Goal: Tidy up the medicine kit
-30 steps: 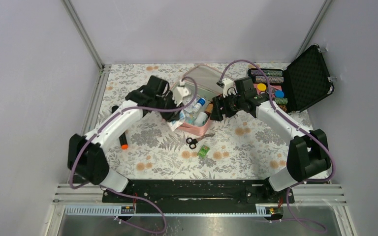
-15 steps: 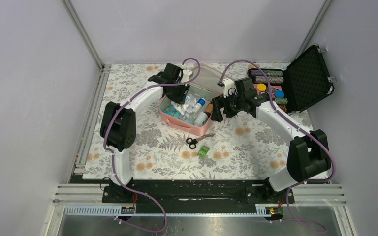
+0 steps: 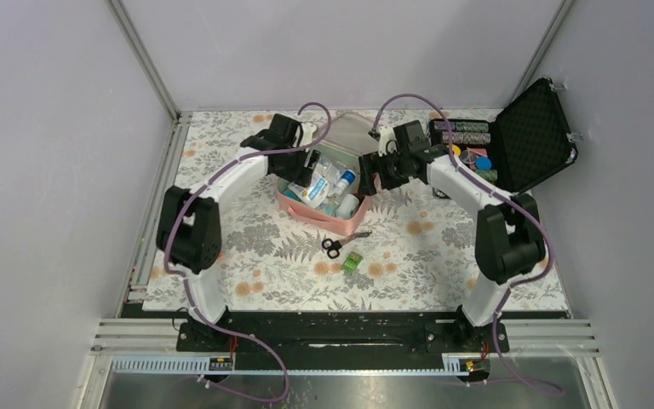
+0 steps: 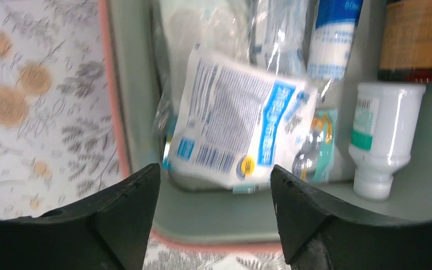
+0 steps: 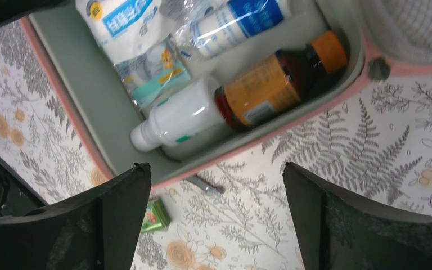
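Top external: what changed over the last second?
The left arm moved lower, and the left gripper over the medicine kit opened, apparently letting go of the white packet, which now lies inside. The right gripper edged closer to the kit's right end, open. The kit, scissors, green packet and black case stayed put.

Plain pale lilac-grey walls [image 3: 51,170] left, back and right. Aluminium profile posts [image 3: 143,58] in both back corners, splaying outward toward the top of the overhead view. Tabletop under a white floral cloth [image 3: 264,273]: grey ferns, orange blooms. Ribbed metal rail [image 3: 128,341] along the near edge, black mounting plate [image 3: 332,328] across the middle. Brushed steel sheet [image 3: 349,388] below that. Soft, even light, only faint shadows.
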{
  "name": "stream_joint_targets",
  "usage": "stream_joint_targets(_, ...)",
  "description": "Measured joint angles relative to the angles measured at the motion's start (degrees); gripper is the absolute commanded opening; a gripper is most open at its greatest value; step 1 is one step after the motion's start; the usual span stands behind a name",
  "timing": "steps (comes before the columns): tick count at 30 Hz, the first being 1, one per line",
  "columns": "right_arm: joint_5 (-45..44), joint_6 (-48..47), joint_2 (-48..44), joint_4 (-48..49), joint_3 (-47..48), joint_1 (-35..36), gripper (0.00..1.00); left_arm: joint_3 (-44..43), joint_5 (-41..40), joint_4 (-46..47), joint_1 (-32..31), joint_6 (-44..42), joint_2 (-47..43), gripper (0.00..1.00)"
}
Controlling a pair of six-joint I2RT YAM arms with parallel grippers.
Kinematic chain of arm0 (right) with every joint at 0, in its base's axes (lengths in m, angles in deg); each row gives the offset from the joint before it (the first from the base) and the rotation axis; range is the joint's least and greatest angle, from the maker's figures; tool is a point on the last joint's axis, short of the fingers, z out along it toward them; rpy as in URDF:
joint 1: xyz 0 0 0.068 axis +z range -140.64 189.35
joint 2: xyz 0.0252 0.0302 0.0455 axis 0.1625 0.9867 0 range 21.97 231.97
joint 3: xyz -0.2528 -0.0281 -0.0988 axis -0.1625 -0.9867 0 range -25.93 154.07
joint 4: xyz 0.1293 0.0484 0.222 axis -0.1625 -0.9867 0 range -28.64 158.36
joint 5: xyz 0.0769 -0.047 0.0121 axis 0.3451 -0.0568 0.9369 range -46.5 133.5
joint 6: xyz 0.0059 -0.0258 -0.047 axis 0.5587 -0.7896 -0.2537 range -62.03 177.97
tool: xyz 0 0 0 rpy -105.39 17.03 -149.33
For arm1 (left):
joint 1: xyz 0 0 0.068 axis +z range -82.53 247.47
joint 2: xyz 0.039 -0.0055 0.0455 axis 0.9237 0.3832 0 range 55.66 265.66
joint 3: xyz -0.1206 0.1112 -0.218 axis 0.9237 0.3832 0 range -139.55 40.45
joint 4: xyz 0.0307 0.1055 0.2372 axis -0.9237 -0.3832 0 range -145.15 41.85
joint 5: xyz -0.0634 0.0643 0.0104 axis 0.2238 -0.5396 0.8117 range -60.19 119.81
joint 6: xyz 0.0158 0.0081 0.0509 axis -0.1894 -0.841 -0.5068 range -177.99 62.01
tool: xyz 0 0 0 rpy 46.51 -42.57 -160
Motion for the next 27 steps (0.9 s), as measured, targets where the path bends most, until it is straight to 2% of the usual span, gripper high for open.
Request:
stream_joint_targets(6, 0.44, 2.40, 9.05, -2.19, 8.31, -0.98, 0.84, 11.32, 1.09, 2.75, 4.07, 5.18, -14.03, 0.71)
stream_joint_targets(10, 0.00, 4.15, 14.23, -4.26, 13.33, -1.64, 0.79, 16.20, 6.62, 4.61, 9.68, 13.40, -18.84, 0.65)
stream_joint_targets(13, -0.04, 5.70, 16.28, -5.05, 14.29, -1.90, 0.73, 18.64, 11.10, 5.07, 12.50, 18.49, -17.16, 0.58)
stream_joint_targets(19, 1.31, 9.53, 17.05, -4.98, 12.59, -1.97, 0.68, 18.95, 19.17, 5.68, 13.22, 23.76, -7.13, 0.55)
stream_joint_targets(27, 8.15, 13.49, 13.16, -1.01, 3.02, 0.00, 0.71, 8.87, 21.29, 0.85, 13.49, 23.15, 0.72, 0.53)
